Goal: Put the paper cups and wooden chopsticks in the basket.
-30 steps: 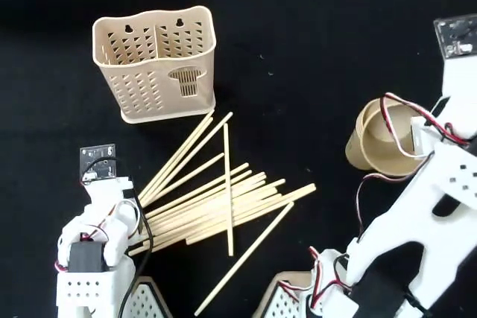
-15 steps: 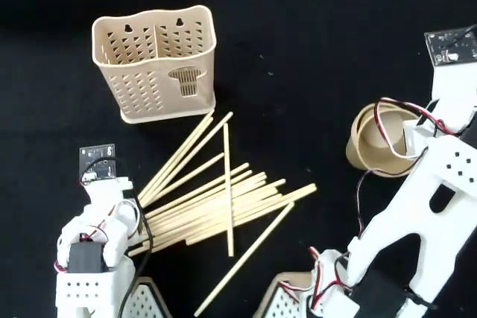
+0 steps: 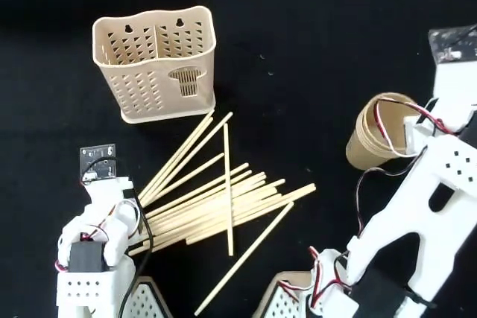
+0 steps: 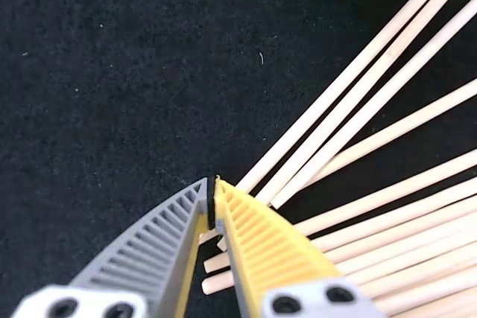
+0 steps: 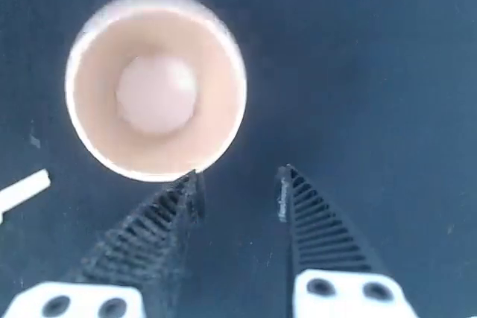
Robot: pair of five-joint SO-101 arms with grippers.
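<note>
Right gripper (image 5: 238, 188), partly open, sits beside the paper cup (image 5: 156, 83), partly hidden from above by its arm (image 3: 402, 221)

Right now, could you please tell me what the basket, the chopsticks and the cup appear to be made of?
Basket: likely moulded plastic, beige and matte, with uniform walls pierced by regular rows of holes.
Chopsticks: they look like bare, unfinished wood, being pale, dull, straight sticks.
Cup: probably paper, brown outside and paler inside, with a thin rim. Whether it is coated I cannot tell.

free: between basket (image 3: 155, 65) and paper cup (image 3: 364, 148) | obstacle: chopsticks (image 3: 216, 202) beside basket
</note>
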